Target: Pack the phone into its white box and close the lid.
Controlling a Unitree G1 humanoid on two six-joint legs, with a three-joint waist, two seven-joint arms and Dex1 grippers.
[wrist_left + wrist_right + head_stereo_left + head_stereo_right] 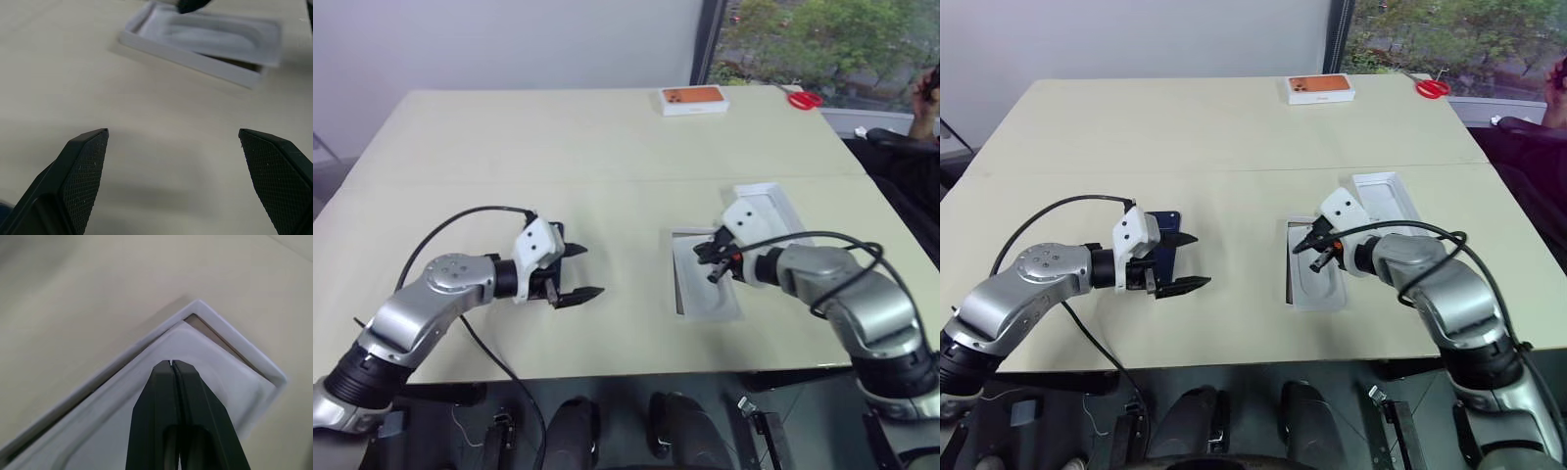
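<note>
the left arm reaches in low over the pale beige table [607, 147], forearm bent inward, and its left gripper [576, 271] points toward the table's middle with both black fingers spread wide apart and nothing between them. the slim dark navy-blue smartphone [1165, 238] lies flat on the table just behind that gripper. the right arm bends in from the right edge, wrist angled down, and the right gripper [172, 364] has its fingers pressed together, tips over a corner of the white rounded insert tray [205, 367] lying askew on the shallow white rectangular cardboard box [705, 277]. the shallow white cardboard lid [773, 211] lies open side up just beyond the box, near its far right corner.
</note>
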